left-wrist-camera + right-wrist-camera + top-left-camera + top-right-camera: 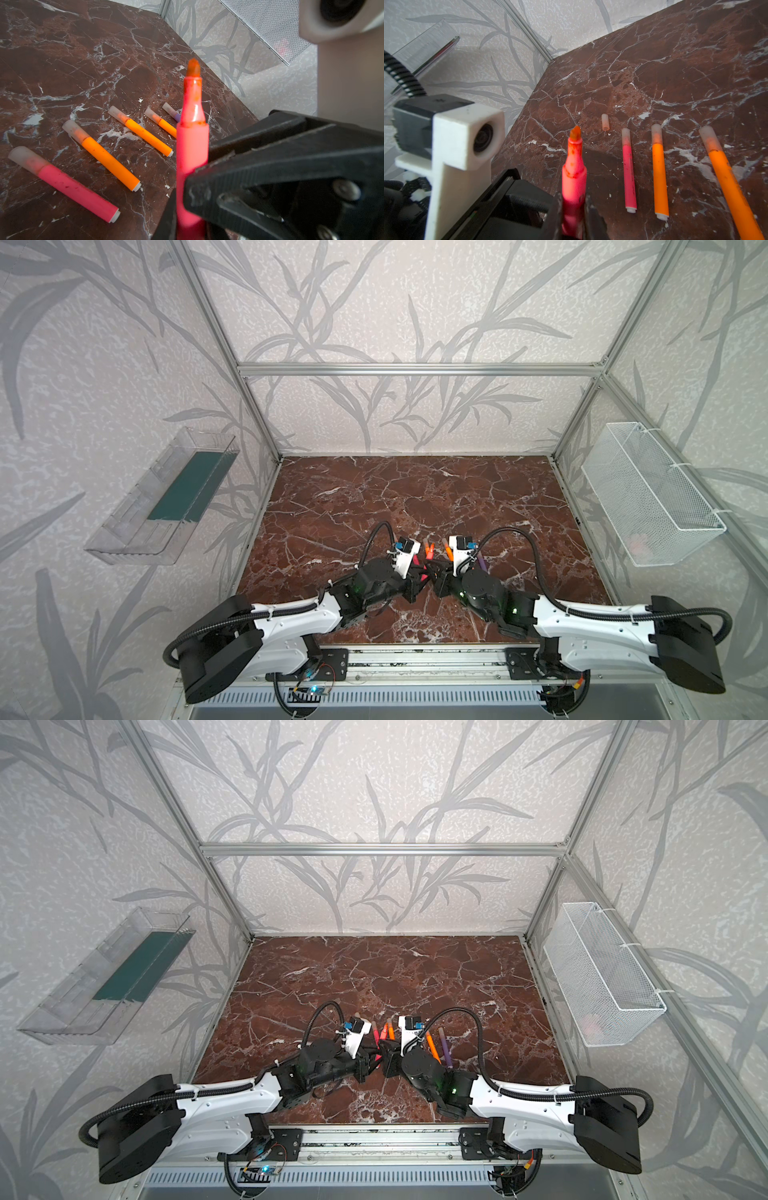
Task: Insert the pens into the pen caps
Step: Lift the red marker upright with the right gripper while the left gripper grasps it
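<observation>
An uncapped red-pink pen (pixel 192 145) with its orange-stained tip bare stands between both grippers, above the marble table. My left gripper (pixel 187 207) is shut on its lower barrel, and my right gripper (pixel 574 205) is shut on the same pen (pixel 574 176). In both top views the two grippers meet at the table's front middle (pixel 426 572). One loose pen cap (pixel 605 122) lies beyond the pen's tip. Capped pens lie in a row: a red-pink one (pixel 629 172), orange ones (pixel 659 176) (pixel 729 178) (pixel 166 125) and a purple one (pixel 174 114).
A white wire-mesh basket (pixel 652 493) hangs on the right wall and a clear plastic tray (pixel 166 497) on the left wall. The brown marble table (pixel 374 497) stretches bare behind the arms. Each wrist camera housing sits close to the other gripper.
</observation>
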Robot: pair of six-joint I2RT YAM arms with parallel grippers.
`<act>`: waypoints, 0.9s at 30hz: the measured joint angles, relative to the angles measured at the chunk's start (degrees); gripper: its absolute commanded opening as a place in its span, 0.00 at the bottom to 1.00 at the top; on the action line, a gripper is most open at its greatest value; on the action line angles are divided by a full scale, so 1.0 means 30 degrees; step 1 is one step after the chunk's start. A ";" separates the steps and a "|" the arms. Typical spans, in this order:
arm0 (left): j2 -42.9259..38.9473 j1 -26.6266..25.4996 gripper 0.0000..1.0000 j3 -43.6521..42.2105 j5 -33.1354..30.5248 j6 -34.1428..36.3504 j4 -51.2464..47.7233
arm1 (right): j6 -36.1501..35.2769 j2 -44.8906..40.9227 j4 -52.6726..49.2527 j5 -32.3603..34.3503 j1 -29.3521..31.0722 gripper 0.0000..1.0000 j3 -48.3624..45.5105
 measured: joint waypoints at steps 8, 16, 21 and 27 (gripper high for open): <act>0.0160 -0.0044 0.00 0.0299 0.0678 0.0423 0.0022 | -0.0153 0.0000 -0.0211 0.0962 0.0146 0.30 0.0430; 0.0160 -0.0670 0.00 0.0597 0.0969 0.1275 -0.0350 | -0.0182 0.0073 -0.0211 0.1916 0.0182 0.22 0.0495; 0.0153 -0.0882 0.01 0.0678 0.0889 0.1617 -0.0379 | 0.0007 0.0109 -0.0204 0.2266 0.0182 0.08 0.0539; 0.0160 -0.0947 0.17 0.0678 0.0663 0.1814 -0.0401 | 0.0765 0.0109 0.0517 0.2186 0.0189 0.00 0.0124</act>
